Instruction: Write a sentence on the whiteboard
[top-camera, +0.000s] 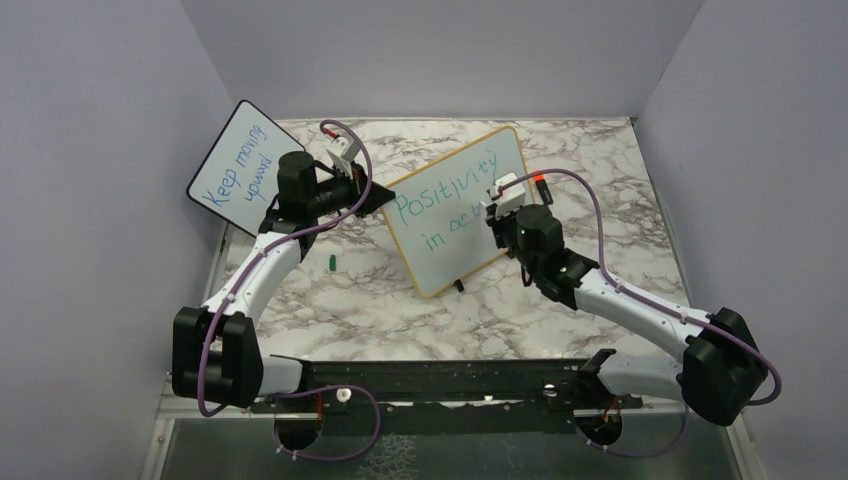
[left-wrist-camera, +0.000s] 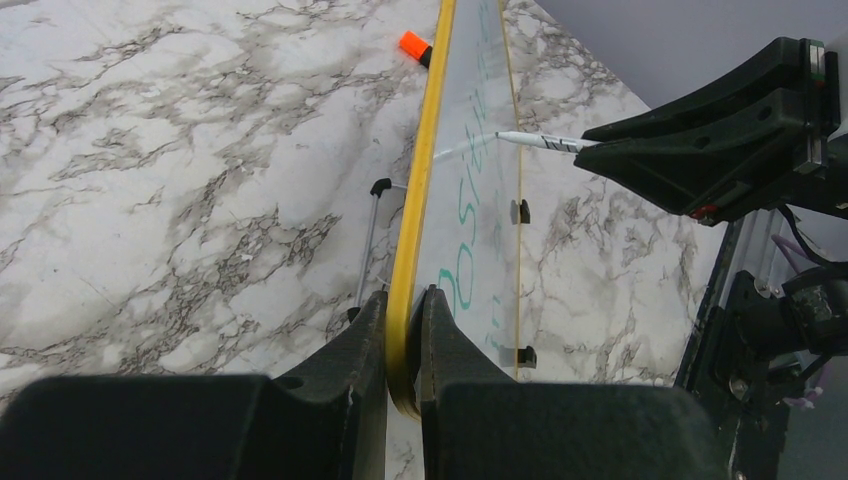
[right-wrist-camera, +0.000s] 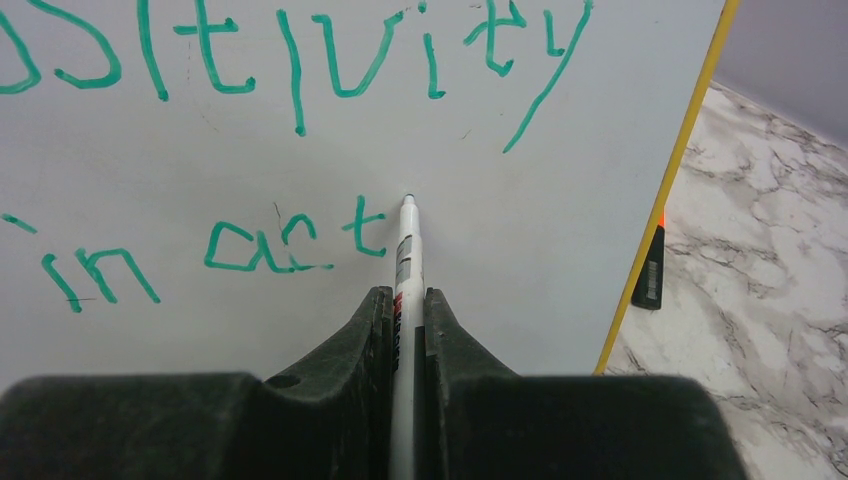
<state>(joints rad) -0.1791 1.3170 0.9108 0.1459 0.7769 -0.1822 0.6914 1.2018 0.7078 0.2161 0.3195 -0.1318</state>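
**Green writing on the whiteboard reads "Positivity in act"**

The whiteboard (top-camera: 470, 245) with the yellow frame stands on its edge around the middle of the marble tabletop (top-camera: 330, 300), turned at an angle. The left claw (left-wrist-camera: 405, 320) is pinching the frame on the board's left edge, one finger on each side of it.

The right claw (right-wrist-camera: 405, 305) is clamped on a white marker (right-wrist-camera: 407, 240), pointed straight at the board. The tip sits right at the surface, just right of and a bit above the "t" in "act". The sentence (top-camera: 445, 205) is in two lines, "Positivity" on top and "in act" below.

Other stuff: a smaller board (top-camera: 240, 155) with blue writing at the back left, a small green cap (top-camera: 331, 263) lying on the tabletop left of the whiteboard, and a black marker with an orange end (right-wrist-camera: 650, 270) behind the board.
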